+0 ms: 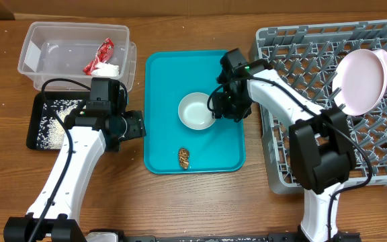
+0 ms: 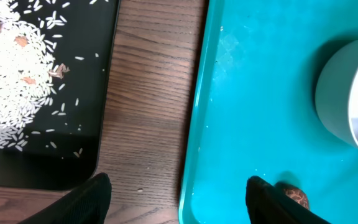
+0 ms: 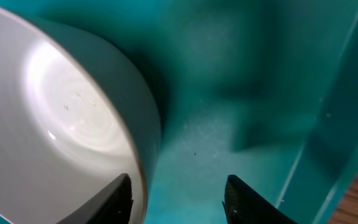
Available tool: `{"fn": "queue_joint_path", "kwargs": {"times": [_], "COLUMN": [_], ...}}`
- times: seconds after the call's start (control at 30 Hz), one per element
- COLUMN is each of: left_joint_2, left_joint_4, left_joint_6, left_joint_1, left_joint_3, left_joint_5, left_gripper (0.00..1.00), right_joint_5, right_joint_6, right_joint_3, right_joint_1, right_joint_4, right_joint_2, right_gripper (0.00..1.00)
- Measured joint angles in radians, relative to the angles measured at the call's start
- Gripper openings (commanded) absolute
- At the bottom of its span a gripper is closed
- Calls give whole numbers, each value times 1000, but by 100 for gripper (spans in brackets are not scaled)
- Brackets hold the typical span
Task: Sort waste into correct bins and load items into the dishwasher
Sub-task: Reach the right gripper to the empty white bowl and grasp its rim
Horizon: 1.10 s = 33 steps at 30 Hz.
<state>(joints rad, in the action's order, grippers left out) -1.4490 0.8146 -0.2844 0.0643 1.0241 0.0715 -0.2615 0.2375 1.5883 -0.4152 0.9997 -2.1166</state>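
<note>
Wooden table [image 1: 200,202] carries a teal tray [image 1: 160,101] at its middle, the grey dish rack [image 1: 294,60] to the right and 2 bins to the left. Loading looks like the step in hand. The right gripper [image 3: 180,200] sits at the right rim of the white bowl [image 1: 195,111] on the teal tray. Its 2 jaws are spread either side of that rim, the outer one apart from the wall, so nothing is pinched yet.

The next move calls for closing on the rim, lifting clear, and carrying the bowl right to the rack, where a pink plate [image 1: 361,79] leans.

The left gripper [image 2: 179,196] hangs over the teal tray's near-left edge, jaws wide and empty. The brown lump [image 1: 183,158] lies just beside one finger and is probably bound for the black tray [image 1: 35,138] of rice [image 1: 56,121].
</note>
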Motion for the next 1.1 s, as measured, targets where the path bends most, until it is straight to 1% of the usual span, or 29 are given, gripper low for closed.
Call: {"fn": "queue_joint_path", "kwargs": {"times": [0.03, 0.07, 0.13, 0.2, 0.27, 0.3, 0.43, 0.5, 0.63, 0.73, 0.83, 0.9, 1.0, 1.1], "left_joint_2": [0, 0, 0, 0, 0, 0, 0, 0, 0, 0, 0, 0, 0, 0], "left_joint_4": [0, 0, 0, 0, 0, 0, 0, 0, 0, 0, -5, -10, -16, -21], "left_joint_6": [0, 0, 0, 0, 0, 0, 0, 0, 0, 0, 0, 0, 0, 0], "left_joint_1": [0, 0, 0, 0, 0, 0, 0, 0, 0, 0, 0, 0, 0, 0], "left_joint_3": [0, 0, 0, 0, 0, 0, 0, 0, 0, 0, 0, 0, 0, 0], "left_joint_5": [-2, -2, -2, -2, -2, -2, -2, -2, -2, -2, -2, -2, -2, -2], "left_gripper": [72, 72, 72, 72, 72, 72, 72, 72, 73, 72, 72, 72, 73, 73], "right_joint_5": [1, 0, 0, 4, 5, 5, 6, 19, 103, 196, 334, 457, 697, 933], "right_joint_6": [0, 2, -3, 8, 15, 18, 26, 24, 24, 24, 24, 23, 24, 24], "right_joint_3": [-2, -3, -4, -4, -5, -5, -5, 2, 71, 135, 182, 201, 229, 238], "right_joint_1": [-2, -4, -4, -4, -4, -4, -4, -3, 12, 38, 70, 90, 120, 151], "right_joint_4": [-5, -10, -20, -22, -21, -21, -6, 37, 138, 157, 132, 84, 18, -13], "right_joint_2": [-3, -4, -4, -4, -4, -4, -4, -4, -2, 28, 108, 181, 276, 312], "right_gripper": [43, 34, 21, 16, 6, 4, 4, 4, 4, 4, 4, 4, 4, 4]}}
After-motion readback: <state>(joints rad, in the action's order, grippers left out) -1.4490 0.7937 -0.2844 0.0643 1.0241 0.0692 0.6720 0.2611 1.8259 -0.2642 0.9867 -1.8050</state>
